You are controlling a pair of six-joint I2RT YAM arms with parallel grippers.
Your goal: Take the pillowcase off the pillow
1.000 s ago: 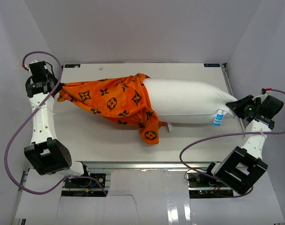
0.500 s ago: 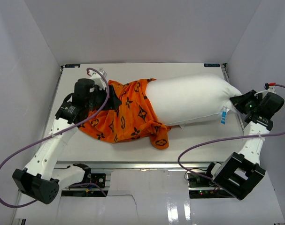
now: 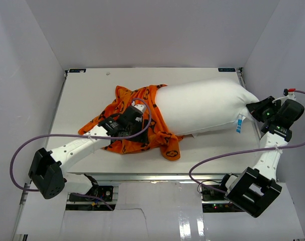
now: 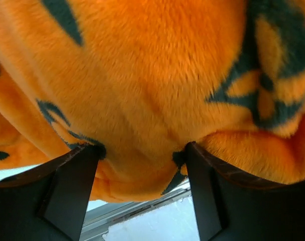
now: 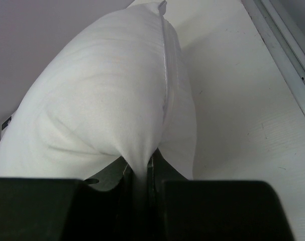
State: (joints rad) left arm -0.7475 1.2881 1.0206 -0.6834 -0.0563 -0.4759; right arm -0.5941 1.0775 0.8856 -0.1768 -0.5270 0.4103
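Left wrist view is showing the left jaws standing wide apart, their two dark fingers (image 4: 67, 196) flanking a bulge of the pillowcase (image 4: 142, 75). Its orange plush with black motifs is filling the frame and pushing down into the gap, and the jaws are not pinching it. Right wrist view is showing the right jaws pressing nearly together on a thin fold of white fabric at the corner of the pillow (image 5: 102, 100), which is swelling away from them over the pale worktop (image 5: 232, 110). From the top external view, the left arm (image 3: 77, 147) is reaching in from the near left, its head lying on the crumpled pillowcase. The pillowcase is bunching around the pillow's left end and spilling onto the worktop toward the near edge. The pillow's bare white bulk is stretching rightward across the worktop to the right arm (image 3: 269, 153) at the right side. A small white-and-blue tag (image 3: 239, 125) is hanging at its near edge, close to the gripped corner.
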